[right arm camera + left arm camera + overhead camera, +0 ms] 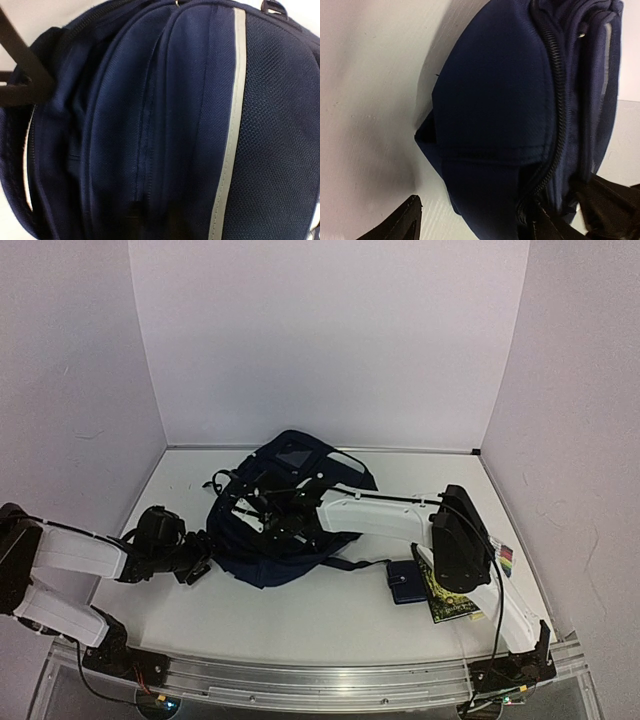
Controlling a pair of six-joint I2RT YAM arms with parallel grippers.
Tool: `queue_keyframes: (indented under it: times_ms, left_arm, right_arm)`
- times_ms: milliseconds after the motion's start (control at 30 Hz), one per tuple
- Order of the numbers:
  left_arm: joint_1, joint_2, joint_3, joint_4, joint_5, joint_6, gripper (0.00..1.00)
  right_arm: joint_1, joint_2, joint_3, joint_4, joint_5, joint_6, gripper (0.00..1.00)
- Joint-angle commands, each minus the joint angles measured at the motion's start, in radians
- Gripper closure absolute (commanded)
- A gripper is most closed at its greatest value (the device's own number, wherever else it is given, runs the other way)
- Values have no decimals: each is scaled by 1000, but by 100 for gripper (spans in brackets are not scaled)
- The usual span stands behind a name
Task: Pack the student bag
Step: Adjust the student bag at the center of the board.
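The student bag (290, 515) is navy with a pale stripe (231, 120) and lies in the middle of the table. My left gripper (197, 566) is at the bag's near-left edge. In the left wrist view it (474, 199) stands open astride a corner of the bag (495, 100). One fingertip (407, 215) is over bare table and the other fingertip (555, 220) is by the zipper (559, 90). My right gripper (272, 512) is down on top of the bag. Navy fabric (165, 125) fills its wrist view, and the fingers are hidden.
A small navy wallet (405, 582) and a green-and-yellow book (452, 598) lie on the table to the right of the bag, under my right arm. A bag strap (355, 562) trails toward them. White walls close in the back and both sides.
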Motion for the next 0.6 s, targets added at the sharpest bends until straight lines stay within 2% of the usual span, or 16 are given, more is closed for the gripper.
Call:
queue_keyframes:
  times_ms: [0,167,300,367,567]
  left_arm:
    - [-11,111,0,87,-4,-36,31]
    - [1,210,57,64,-34,-25,45]
    - [52,277,93,51,-21,-6,61]
    - [79,302,122,30,-13,18,66]
    - [139,333,233,-82,-21,98,68]
  right_arm:
    - [-5,-42,60,-41,64,12,100]
    - [-6,-177,96,-47,-11,52,100]
    - [-6,-269,110,-49,-53,84,100]
    - [-6,-300,124,-51,-58,100,100]
    - [-13,-355,162,-55,-93,162,100]
